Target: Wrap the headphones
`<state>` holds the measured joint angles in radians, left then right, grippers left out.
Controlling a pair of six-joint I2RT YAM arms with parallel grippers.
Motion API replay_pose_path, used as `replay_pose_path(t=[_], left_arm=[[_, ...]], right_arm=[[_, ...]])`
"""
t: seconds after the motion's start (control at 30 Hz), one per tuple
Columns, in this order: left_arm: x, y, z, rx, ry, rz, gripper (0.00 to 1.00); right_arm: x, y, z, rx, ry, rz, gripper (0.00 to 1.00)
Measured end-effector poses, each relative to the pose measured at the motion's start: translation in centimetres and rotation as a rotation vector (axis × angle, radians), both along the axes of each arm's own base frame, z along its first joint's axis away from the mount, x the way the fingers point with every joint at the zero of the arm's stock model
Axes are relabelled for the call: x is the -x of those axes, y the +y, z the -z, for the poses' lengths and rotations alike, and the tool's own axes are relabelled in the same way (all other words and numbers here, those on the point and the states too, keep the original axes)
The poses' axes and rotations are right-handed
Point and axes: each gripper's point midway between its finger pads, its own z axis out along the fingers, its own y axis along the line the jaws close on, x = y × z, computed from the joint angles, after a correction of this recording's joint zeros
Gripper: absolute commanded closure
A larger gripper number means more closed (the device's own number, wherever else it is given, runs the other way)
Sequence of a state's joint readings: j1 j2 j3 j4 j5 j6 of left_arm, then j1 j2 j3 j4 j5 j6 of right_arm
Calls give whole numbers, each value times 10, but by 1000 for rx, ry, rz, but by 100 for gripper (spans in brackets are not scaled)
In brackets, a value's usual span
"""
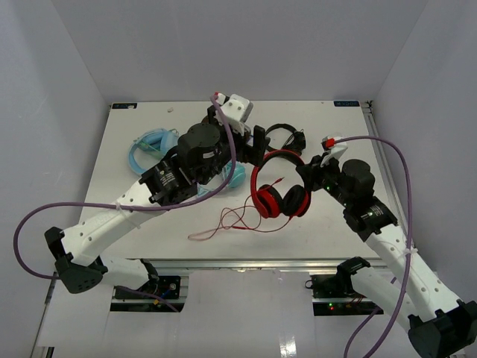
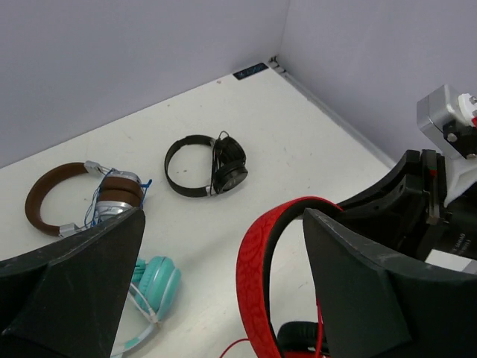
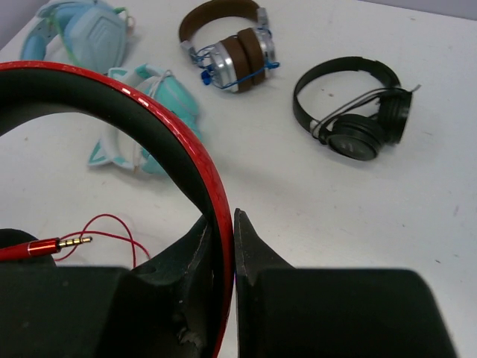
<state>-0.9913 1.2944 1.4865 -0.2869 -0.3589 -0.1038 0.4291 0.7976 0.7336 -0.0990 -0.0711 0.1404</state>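
The red headphones hang above the middle of the table, black-lined headband up, ear pads down. Their thin red cable lies loose in loops to their left, and its plug hangs free in the right wrist view. My right gripper is shut on the right side of the red headband; it also shows in the top view. My left gripper is wide open, its jaws either side of the headband without touching it; the top view also shows it.
Small all-black headphones lie just behind the red ones. Brown-banded silver headphones and teal headphones lie to the left. Light blue headphones lie at the far left. The walls close off the back and sides.
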Motion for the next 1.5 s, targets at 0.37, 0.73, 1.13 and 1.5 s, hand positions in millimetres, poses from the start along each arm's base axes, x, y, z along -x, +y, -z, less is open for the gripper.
replay_pose_path(t=[0.37, 0.73, 1.13, 1.5], left_arm=[[0, -19, 50, -362, 81, 128, 13], [6, -15, 88, -580, 103, 200, 12], [19, -23, 104, -665, 94, 293, 15], [4, -41, 157, -790, 167, 277, 24]], right_arm=[[29, 36, -4, -1, -62, -188, 92], [26, 39, 9, 19, -21, -188, 92], [25, 37, 21, 41, 21, -173, 92], [26, 35, 25, 48, 39, -165, 92]])
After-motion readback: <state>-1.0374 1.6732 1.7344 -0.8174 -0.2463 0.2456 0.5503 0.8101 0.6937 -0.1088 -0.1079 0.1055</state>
